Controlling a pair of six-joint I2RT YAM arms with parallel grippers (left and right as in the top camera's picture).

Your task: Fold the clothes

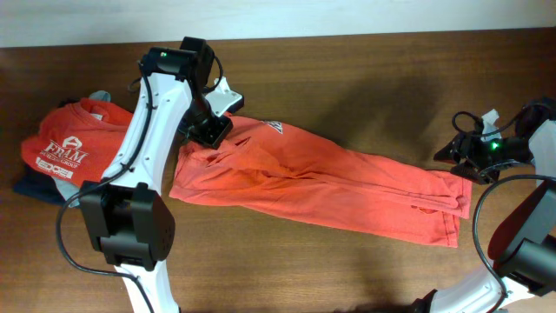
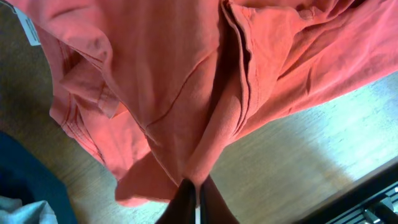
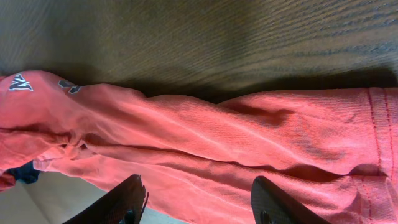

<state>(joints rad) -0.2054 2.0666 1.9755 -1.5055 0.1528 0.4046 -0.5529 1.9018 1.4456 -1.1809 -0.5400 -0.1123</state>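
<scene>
Left jaws are pressed together on a fold of the shirt (image 1: 330, 178). The left gripper (image 2: 196, 190) shows as two dark fingers meeting at the bottom edge of its wrist view, with coral cloth pinched between them and rising away in a ridge. From overhead I see it sitting at the shirt's upper-left end.

Right jaws stand apart with nothing between them. The right gripper (image 3: 199, 185) hangs over the shirt's far end, by the stitched hem (image 3: 373, 124). I can't tell whether its fingertips touch cloth.

Shirt is bunched into a long narrow band, running diagonally across the table (image 1: 347, 69) from upper left to lower right. It is a soft matte knit, deeply creased lengthwise, with a double-stitched hem. The navy, white-edged lettering (image 3: 18, 81) is mostly buried in folds and unreadable. A small white label (image 2: 28, 28) sits at the frame corner, its print too blurred to read.

Left of the shirt is the FRAM tee (image 1: 69, 143), red with white print, crumpled atop a navy garment (image 1: 30, 184). A sliver of grey garment (image 1: 100, 96) shows behind it. The left arm hides part of the gap between tee and shirt. Table is dark wood grain.
</scene>
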